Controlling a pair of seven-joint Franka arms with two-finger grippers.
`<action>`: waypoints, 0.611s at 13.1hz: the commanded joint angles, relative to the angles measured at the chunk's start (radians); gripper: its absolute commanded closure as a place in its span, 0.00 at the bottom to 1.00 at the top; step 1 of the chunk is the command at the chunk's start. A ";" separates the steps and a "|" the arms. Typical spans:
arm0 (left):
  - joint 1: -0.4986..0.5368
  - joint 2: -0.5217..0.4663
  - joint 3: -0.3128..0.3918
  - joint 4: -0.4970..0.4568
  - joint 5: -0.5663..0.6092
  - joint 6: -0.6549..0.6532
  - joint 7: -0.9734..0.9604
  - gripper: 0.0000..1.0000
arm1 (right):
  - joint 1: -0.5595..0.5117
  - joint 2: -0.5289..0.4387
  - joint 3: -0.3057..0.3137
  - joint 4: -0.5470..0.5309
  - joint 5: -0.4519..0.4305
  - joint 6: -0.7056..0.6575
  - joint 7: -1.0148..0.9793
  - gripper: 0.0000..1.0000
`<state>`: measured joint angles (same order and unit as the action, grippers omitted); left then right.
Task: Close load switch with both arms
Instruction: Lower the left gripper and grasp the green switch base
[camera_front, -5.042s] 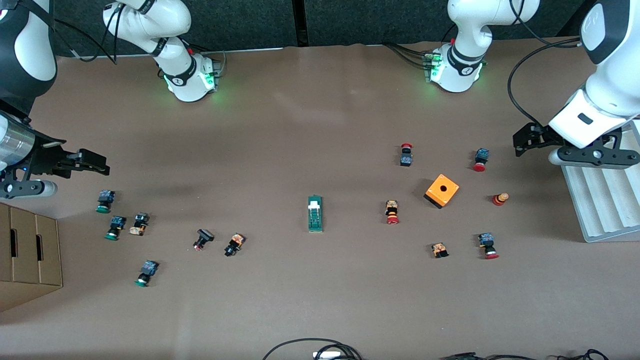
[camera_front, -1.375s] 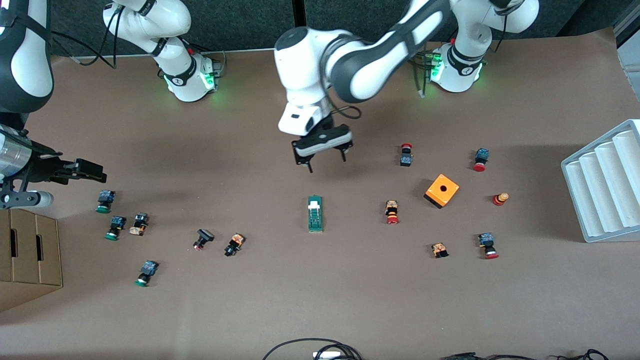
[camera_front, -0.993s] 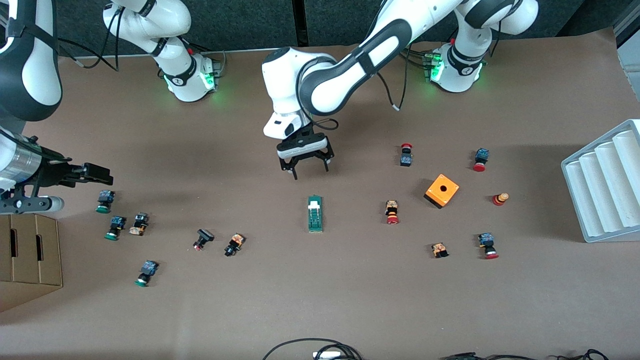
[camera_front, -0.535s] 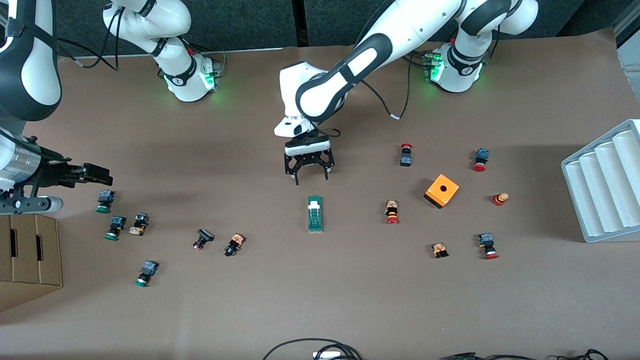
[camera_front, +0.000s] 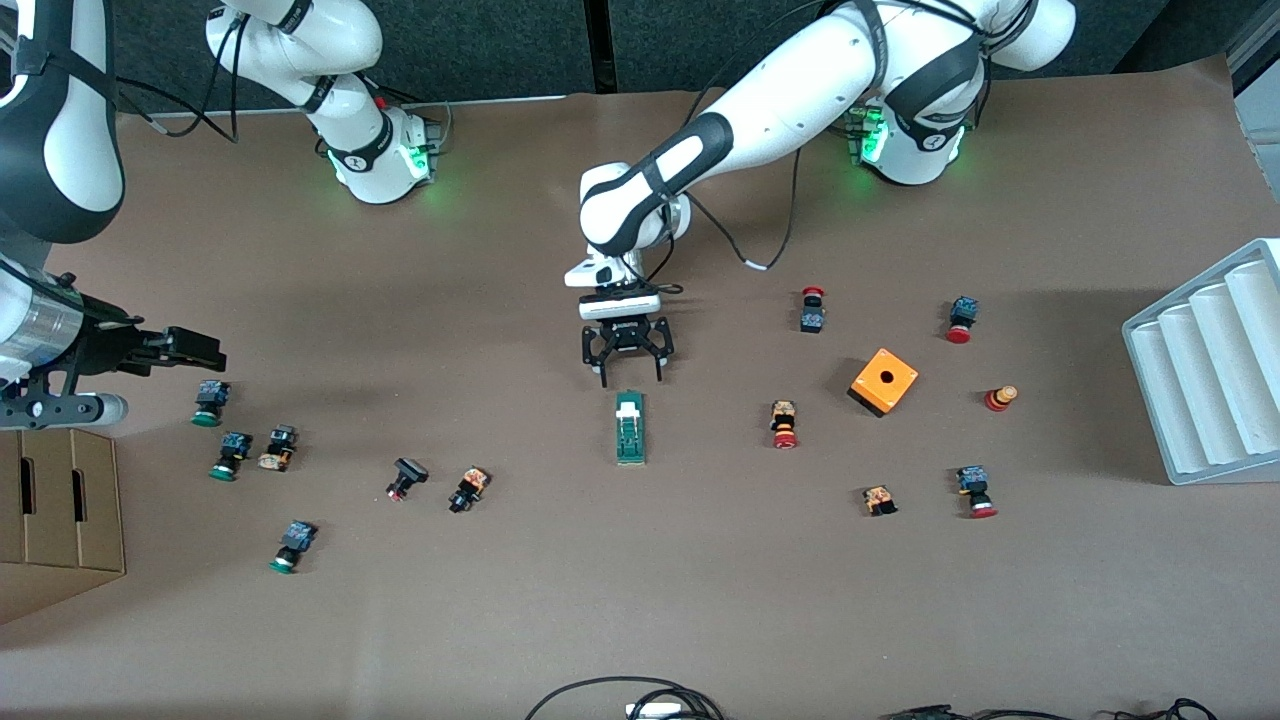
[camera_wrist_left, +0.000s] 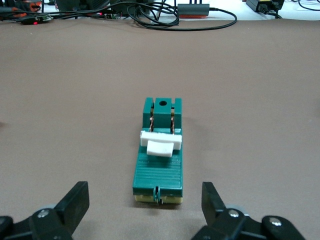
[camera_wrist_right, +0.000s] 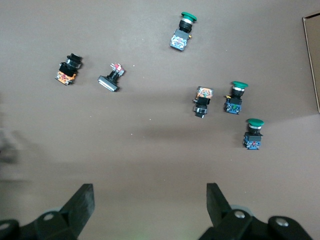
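Brown table (camera_front: 700, 600) | load switch (camera_front: 630, 427) long axis toward front camera | left end effector (camera_front: 630, 378) spread; right end effector (camera_front: 205, 345) spread, waiting

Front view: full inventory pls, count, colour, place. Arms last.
load switch: 1, dark green with white lever piece, mid-table
orange box: 1, orange with a round hole, toward the left arm's end
red-capped buttons: 5, scattered around the orange box
green-capped buttons: 3, toward the right arm's end
other small parts: 4, black or orange, no coloured cap showing
cardboard box: 1, brown, table edge at the right arm's end
ridged tray: 1, pale grey, table edge at the left arm's end
cables: black, at the table edge nearest the camera
left gripper: open, just above the load switch's end farther from the camera
right gripper: open, waits above the green-capped buttons
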<state>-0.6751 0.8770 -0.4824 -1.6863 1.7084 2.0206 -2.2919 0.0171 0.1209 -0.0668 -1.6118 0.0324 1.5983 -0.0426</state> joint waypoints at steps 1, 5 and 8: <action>-0.014 0.026 0.005 0.045 0.027 -0.040 -0.020 0.01 | 0.004 0.017 0.002 0.021 -0.014 -0.001 0.003 0.00; -0.052 0.094 0.007 0.088 0.099 -0.117 -0.109 0.05 | 0.004 0.019 0.002 0.021 -0.014 -0.003 0.003 0.00; -0.089 0.157 0.015 0.178 0.102 -0.158 -0.164 0.06 | 0.004 0.019 0.002 0.021 -0.012 -0.001 0.003 0.00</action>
<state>-0.7231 0.9809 -0.4810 -1.5815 1.7912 1.8985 -2.4240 0.0180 0.1313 -0.0650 -1.6118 0.0324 1.5983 -0.0427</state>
